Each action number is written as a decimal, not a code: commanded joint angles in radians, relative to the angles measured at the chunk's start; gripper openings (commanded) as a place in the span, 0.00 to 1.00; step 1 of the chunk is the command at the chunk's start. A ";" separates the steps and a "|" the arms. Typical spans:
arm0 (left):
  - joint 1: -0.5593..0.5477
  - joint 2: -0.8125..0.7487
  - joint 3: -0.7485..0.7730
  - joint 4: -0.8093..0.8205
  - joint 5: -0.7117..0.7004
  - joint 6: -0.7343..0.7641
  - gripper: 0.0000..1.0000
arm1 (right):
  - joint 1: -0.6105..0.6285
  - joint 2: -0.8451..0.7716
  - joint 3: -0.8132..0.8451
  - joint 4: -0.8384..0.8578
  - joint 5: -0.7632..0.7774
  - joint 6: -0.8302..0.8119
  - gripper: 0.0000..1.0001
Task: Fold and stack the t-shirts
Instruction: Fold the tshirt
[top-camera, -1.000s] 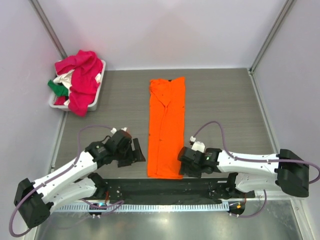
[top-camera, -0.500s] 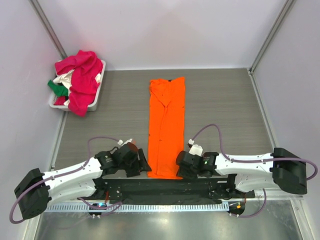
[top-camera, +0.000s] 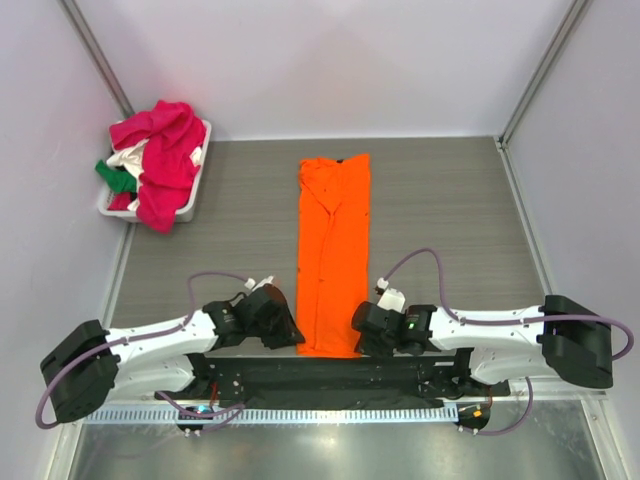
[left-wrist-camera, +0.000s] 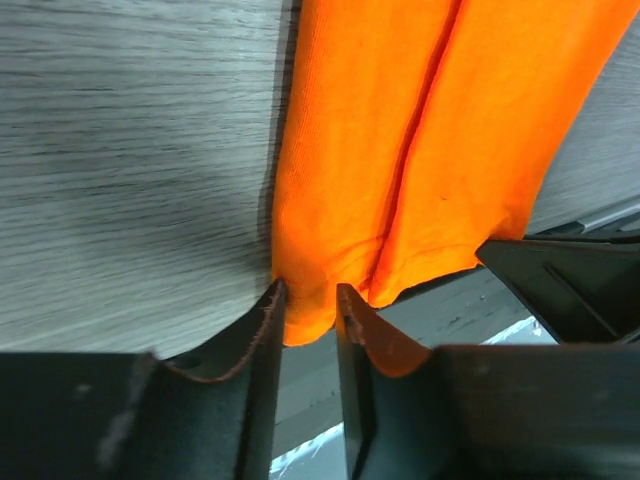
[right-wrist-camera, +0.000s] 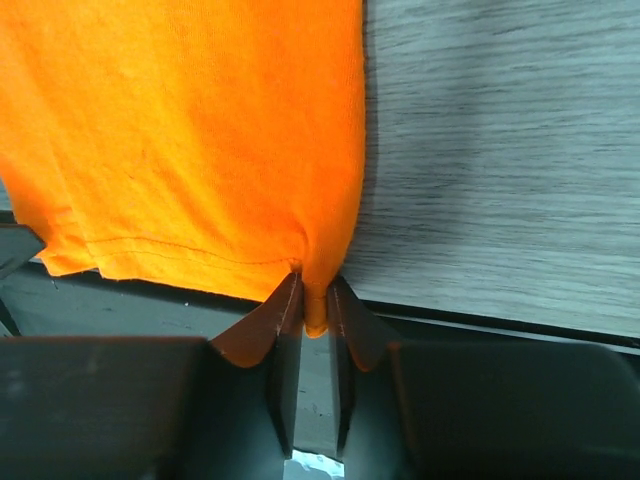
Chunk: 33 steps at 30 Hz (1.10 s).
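An orange t-shirt (top-camera: 335, 250), folded lengthwise into a long narrow strip, lies flat on the grey table, running from far to near. My left gripper (top-camera: 297, 340) sits at its near left corner. In the left wrist view that gripper (left-wrist-camera: 308, 292) has the bunched orange cloth (left-wrist-camera: 400, 150) filling the narrow gap between its jaws. My right gripper (top-camera: 356, 338) is at the near right corner; in the right wrist view it (right-wrist-camera: 314, 285) pinches a tuck of the hem (right-wrist-camera: 200, 130) tightly. More t-shirts, magenta-pink (top-camera: 160, 150), white (top-camera: 130, 157) and green (top-camera: 115, 178), are heaped at the far left.
A white plastic basket (top-camera: 197, 178) at the far left holds the heaped shirts, with pink cloth hanging over its rim. A black mounting strip (top-camera: 320, 375) runs along the table's near edge just on the near side of both grippers. Pale walls enclose the table on three sides.
Both grippers moved in to the orange shirt's near corners and their jaws narrowed onto the cloth. The left arm swung down and rightward; the shirt has stayed flat.
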 joint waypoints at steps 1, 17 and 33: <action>-0.011 0.027 0.008 0.067 0.013 0.010 0.27 | 0.004 -0.001 -0.015 0.007 0.054 0.011 0.20; -0.033 -0.125 0.239 -0.325 -0.152 0.029 0.00 | 0.005 -0.123 0.141 -0.247 0.137 0.019 0.01; 0.249 0.271 0.761 -0.490 -0.147 0.340 0.00 | -0.361 0.125 0.649 -0.428 0.238 -0.413 0.01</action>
